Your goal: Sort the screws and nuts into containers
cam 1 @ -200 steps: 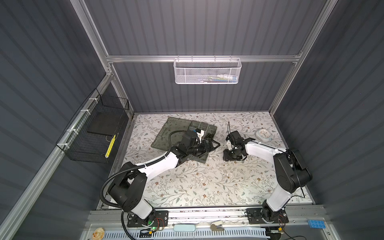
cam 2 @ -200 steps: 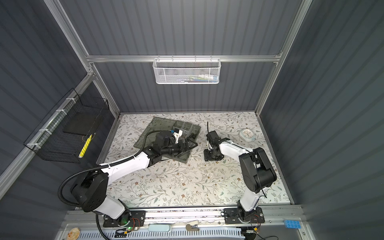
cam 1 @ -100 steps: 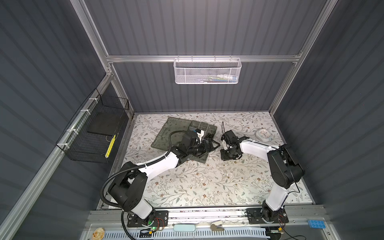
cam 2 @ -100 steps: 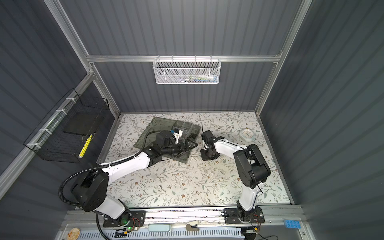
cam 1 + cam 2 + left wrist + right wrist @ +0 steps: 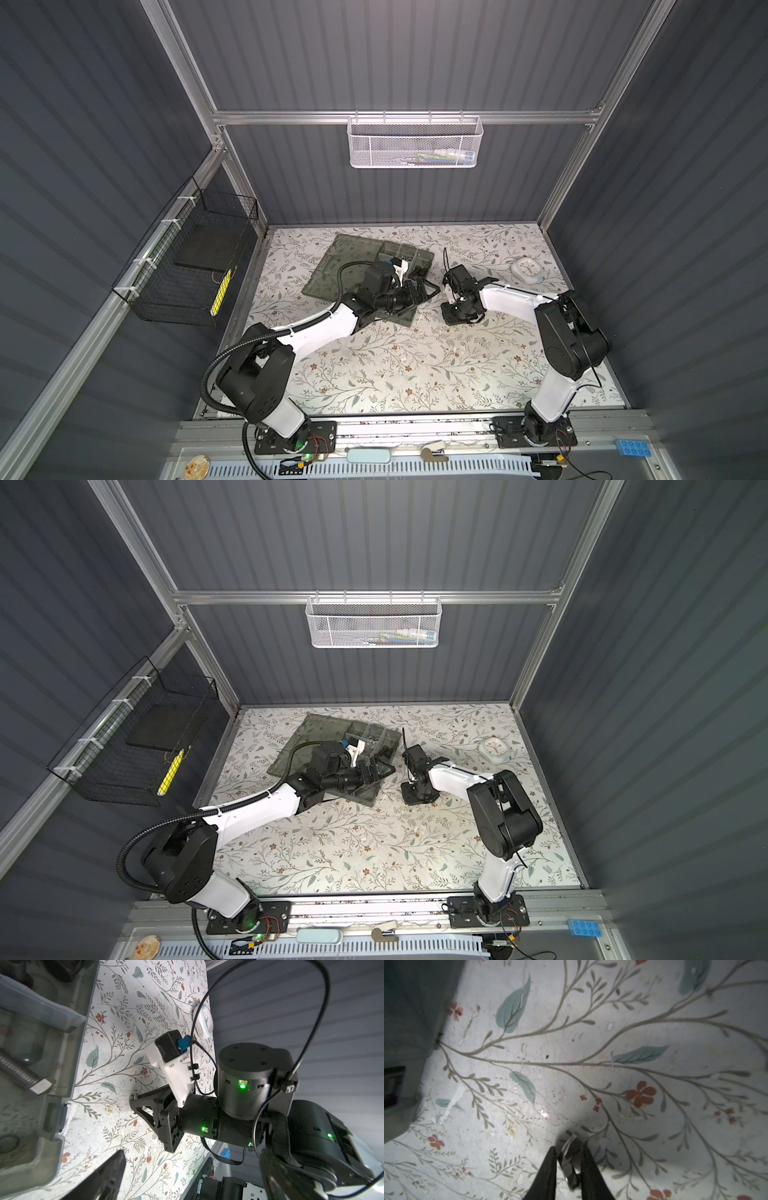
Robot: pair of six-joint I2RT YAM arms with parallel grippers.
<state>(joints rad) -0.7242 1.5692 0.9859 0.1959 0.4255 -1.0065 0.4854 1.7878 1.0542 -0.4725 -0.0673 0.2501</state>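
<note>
In the right wrist view my right gripper [image 5: 569, 1148] points down at the floral table, shut on a dark shiny nut [image 5: 570, 1162] standing on edge between its black fingers. In both top views it [image 5: 453, 316] [image 5: 411, 798] stands just right of the grey-green organiser box [image 5: 353, 266] [image 5: 307, 746] with the containers [image 5: 405, 254] [image 5: 370, 735]. My left gripper [image 5: 428, 289] [image 5: 384, 771] hovers open at the box's right edge, holding nothing. In the left wrist view a large silver screw [image 5: 22, 1076] and a nut [image 5: 8, 1142] lie in compartments.
A white clock-faced object [image 5: 527, 269] [image 5: 493, 749] lies at the back right of the table. A white mesh basket [image 5: 414, 143] hangs on the back wall and a black wire basket [image 5: 187, 266] on the left wall.
The right gripper has shifted a little left toward the box and its jaws have narrowed onto the nut. The left arm has stayed where it was.
</note>
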